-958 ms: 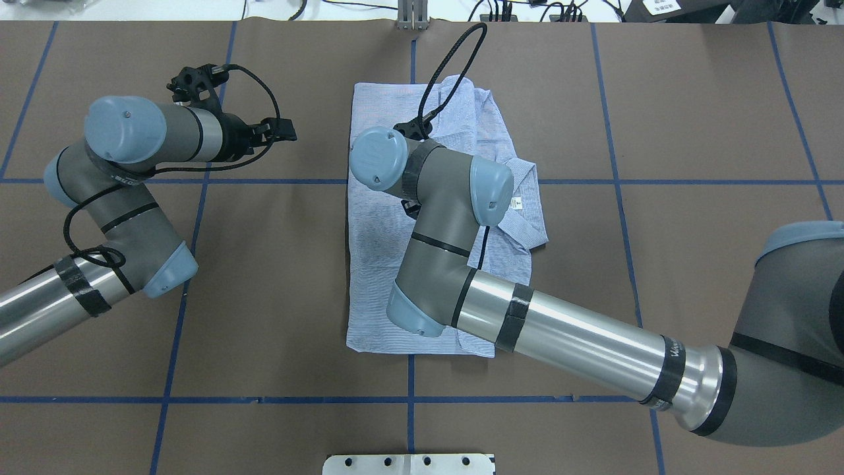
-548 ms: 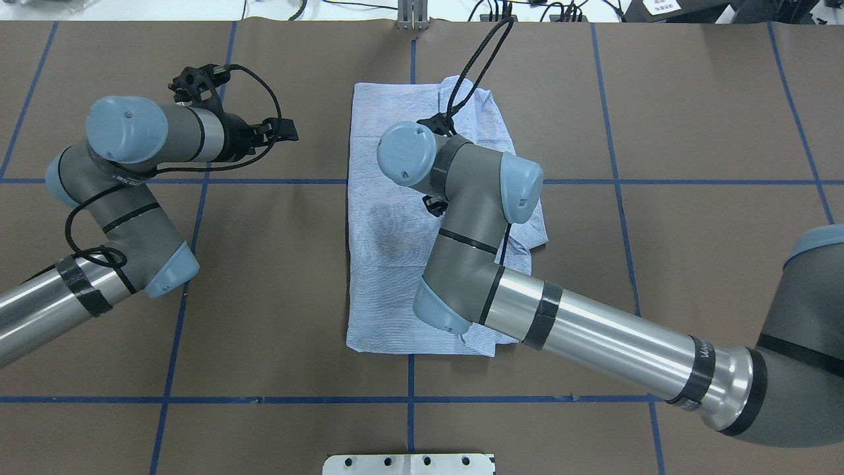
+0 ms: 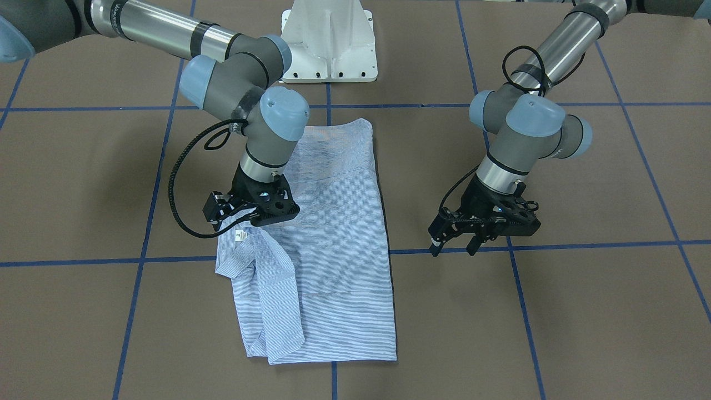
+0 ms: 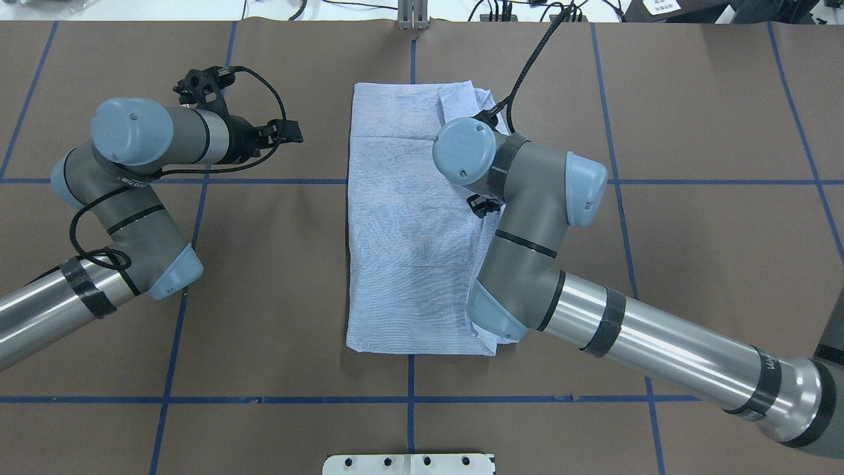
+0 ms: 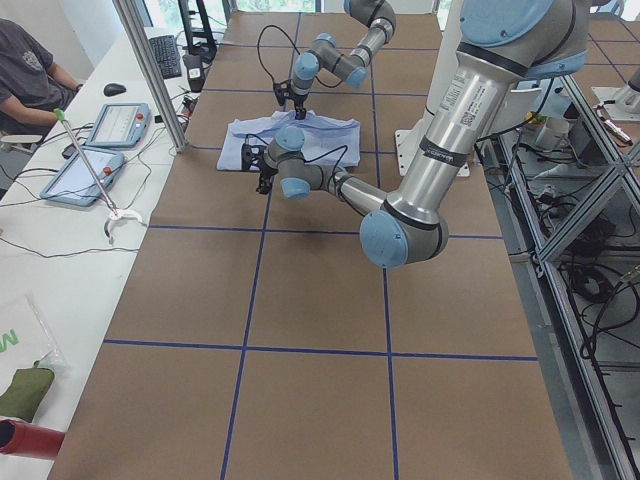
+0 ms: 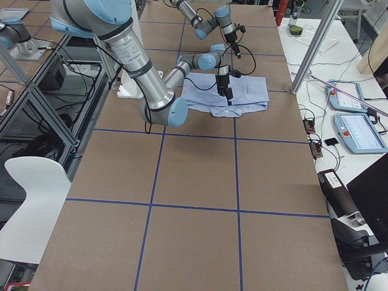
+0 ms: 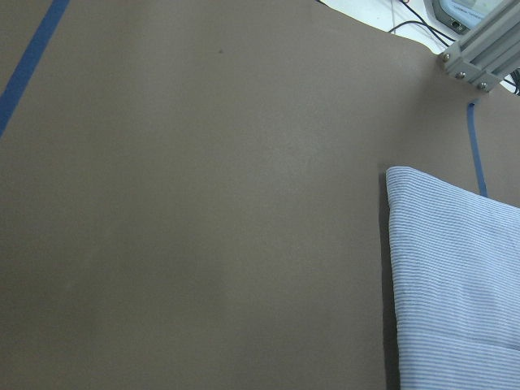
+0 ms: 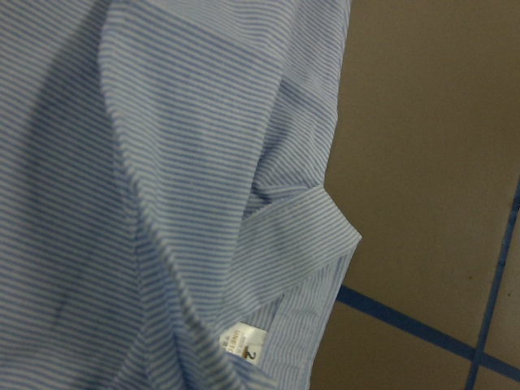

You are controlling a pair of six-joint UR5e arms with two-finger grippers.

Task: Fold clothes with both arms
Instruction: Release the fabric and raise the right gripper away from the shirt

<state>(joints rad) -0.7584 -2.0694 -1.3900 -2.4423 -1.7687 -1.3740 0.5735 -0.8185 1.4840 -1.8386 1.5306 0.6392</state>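
The striped shirt [image 3: 333, 250] lies folded lengthwise on the brown table [image 3: 555, 333]. The right gripper [image 3: 253, 218] sits low over the shirt's collar [image 3: 230, 258], and I cannot tell its grip. The left gripper [image 3: 454, 247] hovers off the shirt's opposite edge, jaws spread apart.

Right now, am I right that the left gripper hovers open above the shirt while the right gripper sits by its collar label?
Not quite: the left gripper hovers open above the brown table beside the shirt, not above it, as the exterior front-facing view shows. The right gripper is by the collar label.
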